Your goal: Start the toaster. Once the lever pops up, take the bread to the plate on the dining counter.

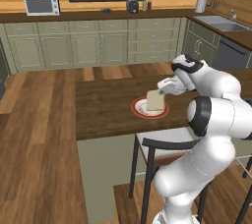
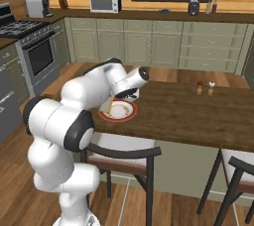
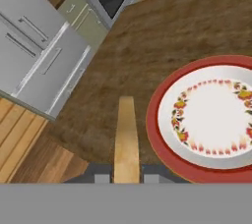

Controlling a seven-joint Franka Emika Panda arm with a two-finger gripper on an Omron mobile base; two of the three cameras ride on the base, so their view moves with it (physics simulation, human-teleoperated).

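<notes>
Hand view first, since that's where you get the best look at the grip: the gripper (image 3: 126,179) has its two grey tips pinched in narrow on the bread (image 3: 126,139), one on each flat face, and you're seeing the slice edge-on as a thin tan strip running up the middle of the picture. So it's clamped tight on the toast, nothing else in the jaws. Just to the right of the slice sits the plate (image 3: 209,120), red-orange rim with a little flower ring round the white centre. From here the bread looks like it's over bare dark wood of the dining counter (image 3: 162,36), right beside the plate's rim rather than over the white part.

Switch to the left base view and you'll see the bread (image 1: 155,101) held upright, its lower edge down by the plate (image 1: 139,110). I can't tell whether it's actually touching. The gripper (image 1: 161,92) comes in at the slice's top right corner.

Right base view mostly gives you the arm; the bread (image 2: 108,104) peeks out as a tan sliver at the plate's (image 2: 120,112) left edge. Two small shakers (image 2: 205,87) stand further along the counter (image 2: 198,116), well apart from all that.
</notes>
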